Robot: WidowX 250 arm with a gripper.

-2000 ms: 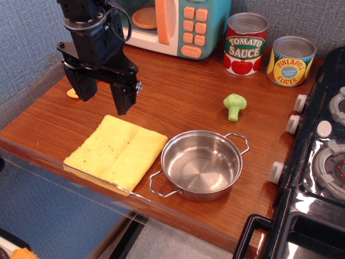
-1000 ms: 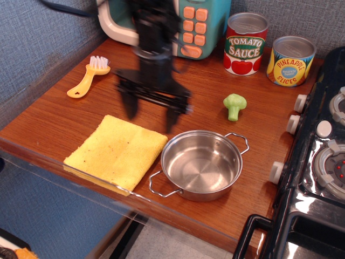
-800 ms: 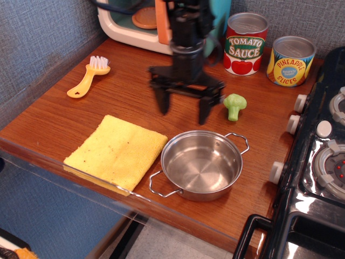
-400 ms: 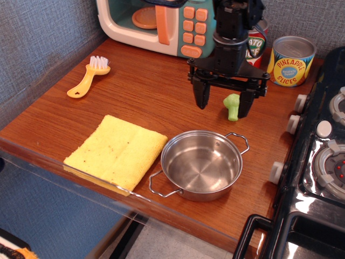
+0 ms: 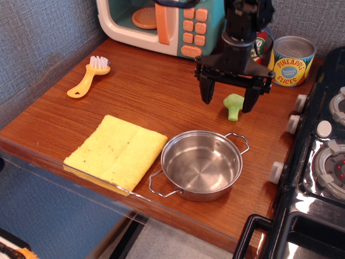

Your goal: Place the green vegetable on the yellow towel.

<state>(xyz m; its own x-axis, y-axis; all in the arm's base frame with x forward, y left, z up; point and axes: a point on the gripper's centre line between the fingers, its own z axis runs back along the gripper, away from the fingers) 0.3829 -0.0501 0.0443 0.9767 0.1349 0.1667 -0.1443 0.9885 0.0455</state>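
The green vegetable is a small light-green toy broccoli standing on the wooden counter, right of centre. My gripper is open and hovers over it, with one black finger to its left and the other finger in front of its right side. The jaws are spread wide and hold nothing. The yellow towel lies flat at the counter's front left, far from the gripper. The arm hides most of the tomato sauce can behind it.
A steel pot with two wire handles stands just in front of the broccoli. A toy microwave and a pineapple slices can stand at the back. A yellow-handled brush lies at the left. A black stove borders the right.
My open gripper has swept from above the towel's far left corner rightward across the counter to over the broccoli. Nothing else has moved.
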